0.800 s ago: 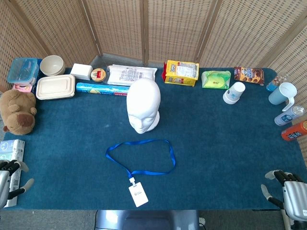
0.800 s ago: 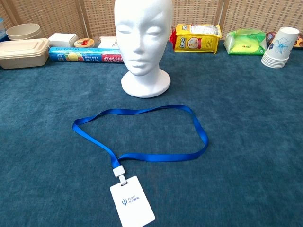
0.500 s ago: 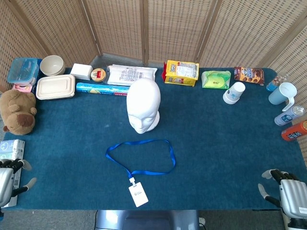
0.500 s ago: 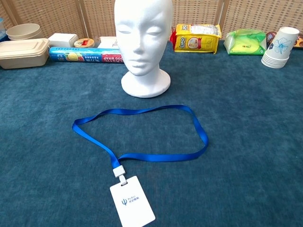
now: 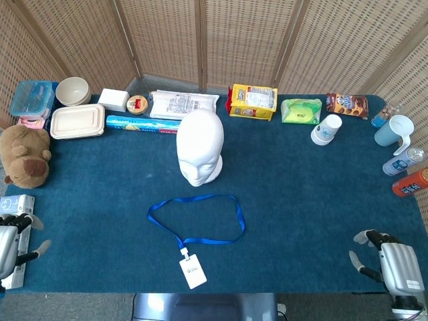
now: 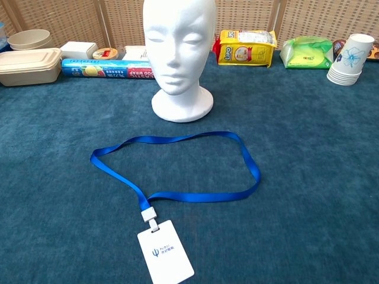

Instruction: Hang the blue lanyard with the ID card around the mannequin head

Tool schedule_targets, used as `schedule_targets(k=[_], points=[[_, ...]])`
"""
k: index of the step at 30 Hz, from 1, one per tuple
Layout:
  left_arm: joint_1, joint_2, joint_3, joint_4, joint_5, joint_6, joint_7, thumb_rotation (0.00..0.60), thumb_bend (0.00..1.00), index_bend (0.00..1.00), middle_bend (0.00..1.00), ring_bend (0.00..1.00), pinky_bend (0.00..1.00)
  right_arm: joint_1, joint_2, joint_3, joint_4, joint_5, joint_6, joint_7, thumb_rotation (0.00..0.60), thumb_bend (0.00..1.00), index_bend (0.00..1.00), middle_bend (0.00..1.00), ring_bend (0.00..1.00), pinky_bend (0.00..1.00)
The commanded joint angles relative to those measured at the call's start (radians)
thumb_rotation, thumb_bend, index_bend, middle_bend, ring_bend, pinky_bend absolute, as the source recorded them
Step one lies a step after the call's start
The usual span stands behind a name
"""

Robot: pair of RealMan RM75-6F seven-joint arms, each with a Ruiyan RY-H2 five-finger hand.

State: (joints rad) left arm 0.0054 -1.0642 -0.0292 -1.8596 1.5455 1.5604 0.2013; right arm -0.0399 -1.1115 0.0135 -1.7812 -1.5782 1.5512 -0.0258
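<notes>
**Lanyard waiting on the tabletop, both hands empty**

The blue lanyard (image 6: 177, 168) lies flat on the blue tabletop (image 5: 301, 194), spread out in a wide loop. The ID card (image 6: 165, 251) is clipped to its near end and lies face up, close to the robot's edge. The white mannequin head (image 6: 179, 53) stands upright just behind the loop, with its face turned toward the robot. The loop and the head are near each other but do not touch.

The left hand (image 5: 12, 237) is at the near left corner of the tabletop. The right hand (image 5: 388, 257) is at the near right corner. Both are well away from the lanyard. Each one holds nothing, and the fingers look spread apart. Neither hand shows in the chest view.

Nothing has been hung yet, so the job looks to be at its very start. The open loop should make it easy: a hand on each side could lift the strap, keep it wide, and bring it down over the top of the head. The strap is thin and floppy, so it may sag shut if only one side is lifted.

Boxes, bowls, snack bags and paper cups (image 5: 326, 129) line the far edge, and a brown teddy bear (image 5: 25, 155) sits at the left.
</notes>
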Motion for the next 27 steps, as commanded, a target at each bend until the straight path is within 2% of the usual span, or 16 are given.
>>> schedule_targets(k=[1,5,8,17,23,27], points=[[-0.010,0.002,-0.001,-0.009,0.006,-0.012,0.006,0.600,0.18,0.51,0.50,0.44,0.31,0.030,-0.013,0.033,-0.025,0.023,-0.023,-0.073,0.517,0.36,0.44,0.58,0.70,0.76],[-0.025,0.012,-0.009,-0.025,0.002,-0.026,0.008,0.600,0.18,0.51,0.50,0.44,0.31,0.080,-0.033,0.069,-0.075,0.048,-0.072,-0.137,0.516,0.36,0.44,0.75,0.90,0.92],[-0.039,0.016,-0.020,-0.030,-0.002,-0.036,0.021,0.600,0.18,0.51,0.50,0.44,0.31,0.118,-0.049,0.094,-0.105,0.073,-0.114,-0.175,0.517,0.36,0.44,0.85,0.99,0.99],[-0.098,0.019,-0.042,-0.056,-0.002,-0.096,0.057,0.600,0.18,0.51,0.50,0.44,0.31,0.236,-0.118,0.167,-0.165,0.214,-0.245,-0.266,0.518,0.35,0.44,0.97,1.00,1.00],[-0.135,0.016,-0.053,-0.068,-0.008,-0.135,0.088,0.600,0.18,0.52,0.50,0.44,0.31,0.319,-0.211,0.201,-0.145,0.317,-0.288,-0.436,0.515,0.35,0.44,1.00,1.00,1.00],[-0.152,0.014,-0.057,-0.070,-0.023,-0.157,0.100,0.600,0.18,0.52,0.50,0.44,0.31,0.380,-0.279,0.221,-0.131,0.398,-0.332,-0.505,0.517,0.35,0.45,1.00,1.00,1.00]])
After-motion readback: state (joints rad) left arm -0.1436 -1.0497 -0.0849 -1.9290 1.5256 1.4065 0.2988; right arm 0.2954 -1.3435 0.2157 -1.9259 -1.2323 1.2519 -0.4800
